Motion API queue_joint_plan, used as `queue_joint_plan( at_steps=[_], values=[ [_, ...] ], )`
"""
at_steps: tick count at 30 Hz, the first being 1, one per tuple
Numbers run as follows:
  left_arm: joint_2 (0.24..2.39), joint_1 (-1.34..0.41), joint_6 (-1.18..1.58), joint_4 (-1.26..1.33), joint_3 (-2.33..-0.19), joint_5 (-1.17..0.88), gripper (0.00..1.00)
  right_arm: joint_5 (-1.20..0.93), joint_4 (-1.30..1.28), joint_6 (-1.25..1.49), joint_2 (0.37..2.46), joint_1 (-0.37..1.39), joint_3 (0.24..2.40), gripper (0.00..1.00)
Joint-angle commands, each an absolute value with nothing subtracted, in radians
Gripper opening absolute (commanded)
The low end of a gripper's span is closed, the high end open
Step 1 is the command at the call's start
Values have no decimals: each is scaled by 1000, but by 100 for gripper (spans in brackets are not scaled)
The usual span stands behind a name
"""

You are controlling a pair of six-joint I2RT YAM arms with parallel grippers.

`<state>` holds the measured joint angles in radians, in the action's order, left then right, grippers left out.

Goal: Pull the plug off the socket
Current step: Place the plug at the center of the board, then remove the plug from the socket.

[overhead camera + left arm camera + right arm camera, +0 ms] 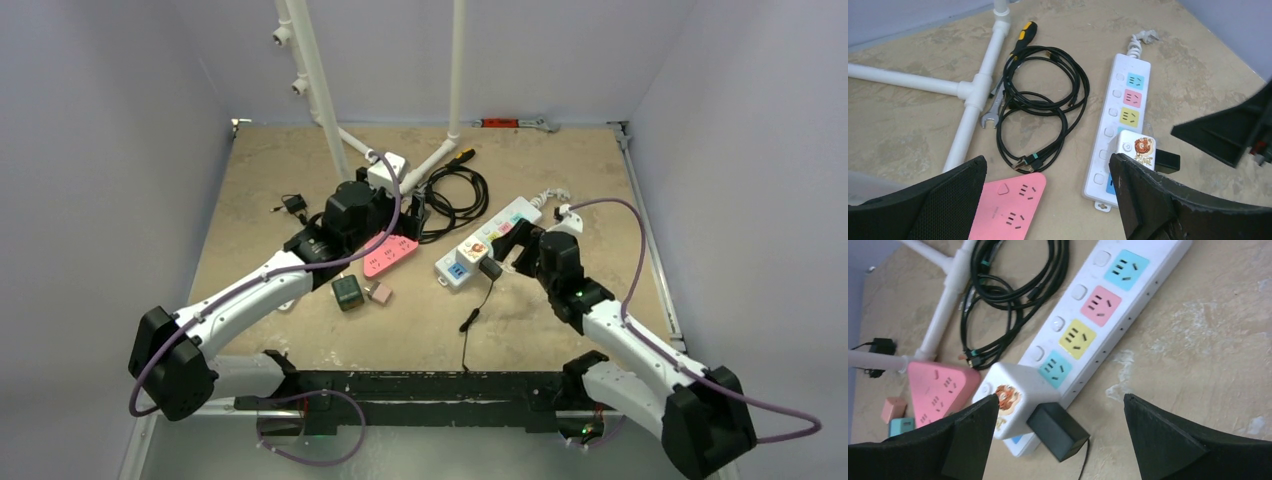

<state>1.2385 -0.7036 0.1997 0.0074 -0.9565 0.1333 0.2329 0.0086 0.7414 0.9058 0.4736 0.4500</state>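
Pink triangular socket block [390,255] lies just left of the white power strip [520,215]. The left gripper [400,215] hangs over it, spread wide and empty. A black cable coil [455,195] comes next, also left of the strip. On the strip's near end sits a white cube adapter [1015,395], and the black plug [1058,431] juts from the cube's near side, apparently fully seated. Handling, as I judge it: small, light and rigid, with a smooth shell that is likely slippery under the pads. The pins should hold by friction alone. Take it across the two flat faces of the body, never by the thin lead [470,320]. Pull straight out in line with the pins. The cube and strip look light and may drag or lift along, so they want bracing. Looks: matt black, boxy, square-edged, no marks visible, with the lead trailing off the strip's near end. The right gripper [1060,397] is over that same end with its jaws far apart, to the right of cube and plug and pinching nothing. Whether a finger touches the cube, I cannot tell.
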Motion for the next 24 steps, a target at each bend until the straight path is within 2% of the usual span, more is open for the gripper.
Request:
queue_joint_plan(
  at_steps=[1,8,12,19,24],
  values=[
    [1268,-708,222,70,-958,11,92,136,147,718,1030,382,482,97],
    [1354,-800,220,90,-955,-65,90,81,276,704,1232,305,546,96],
    [1412,-837,213,112,-951,-92,90,53,322,719,1281,301,568,95],
    [1559,-842,233,164,-983,-225,89,127,207,695,1358,301,671,96],
    [1635,-852,243,194,-1023,-293,87,191,165,718,1345,300,667,99]
  ],
)
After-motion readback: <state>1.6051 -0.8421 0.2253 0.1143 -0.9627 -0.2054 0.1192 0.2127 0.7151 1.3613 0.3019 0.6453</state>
